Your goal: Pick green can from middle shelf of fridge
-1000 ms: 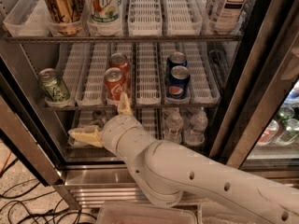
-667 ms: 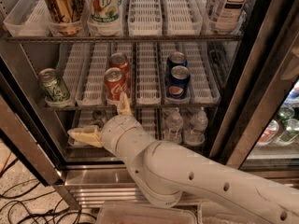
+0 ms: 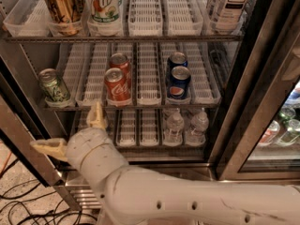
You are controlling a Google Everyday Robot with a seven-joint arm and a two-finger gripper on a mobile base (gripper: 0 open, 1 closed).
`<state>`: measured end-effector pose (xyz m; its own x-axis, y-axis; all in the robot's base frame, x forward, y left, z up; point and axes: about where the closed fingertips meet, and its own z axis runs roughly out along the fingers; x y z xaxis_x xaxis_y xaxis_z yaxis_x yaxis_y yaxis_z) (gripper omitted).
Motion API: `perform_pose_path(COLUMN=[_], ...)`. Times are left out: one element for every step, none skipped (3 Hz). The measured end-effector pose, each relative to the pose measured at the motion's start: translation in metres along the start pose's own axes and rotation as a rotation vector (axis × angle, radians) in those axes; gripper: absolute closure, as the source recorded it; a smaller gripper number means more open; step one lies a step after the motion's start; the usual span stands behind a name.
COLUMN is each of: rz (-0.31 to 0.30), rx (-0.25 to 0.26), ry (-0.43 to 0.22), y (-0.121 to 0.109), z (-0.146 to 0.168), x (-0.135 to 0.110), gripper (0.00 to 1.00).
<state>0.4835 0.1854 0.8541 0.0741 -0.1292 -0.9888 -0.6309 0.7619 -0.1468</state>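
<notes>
the green can (image 3: 54, 86) is sitting at the far left end of the middle shelf (image 3: 140, 106), standing upright in the leftmost white lane tray, right up by the front rail and leaning a touch. nothing is touching it. further along the same shelf two red cola cans (image 3: 117, 81) are lining up one behind the other, and two blue cans (image 3: 178, 78) are doing the same further right, with empty lanes between them.

the gripper (image 3: 68, 128) is hanging below that shelf, lower than the can and a bit to its right, well apart from it. its fingers (image 3: 97, 116) are spreading wide apart with nothing between them, one pointing up toward the shelf rail, the other sticking out left. the white arm (image 3: 187, 196) is running off to the lower right.

above, a gold can (image 3: 61, 6), a taller green-and-white can (image 3: 104, 6) and a tea bottle (image 3: 232, 3) are standing on the top shelf. small water bottles (image 3: 175, 125) are sitting on the shelf below. the fridge (image 3: 262, 102) is showing its steel frame on the right, and cables (image 3: 18, 205) are lying on the floor at lower left.
</notes>
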Motion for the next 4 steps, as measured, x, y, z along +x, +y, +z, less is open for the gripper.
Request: perform_pose_path(rz=[0.01, 0.039, 0.085, 0.088], rx=[-0.027, -0.055, -0.059, -0.043], ry=[-0.023, -0.025, -0.016, -0.018], y=[0.039, 0.06, 0.065, 0.062], z=[0.005, 0.018, 0.033, 0.044], x=[-0.014, -0.015, -0.002, 0.009], gripper=[0.0, 0.0, 0.0, 0.0])
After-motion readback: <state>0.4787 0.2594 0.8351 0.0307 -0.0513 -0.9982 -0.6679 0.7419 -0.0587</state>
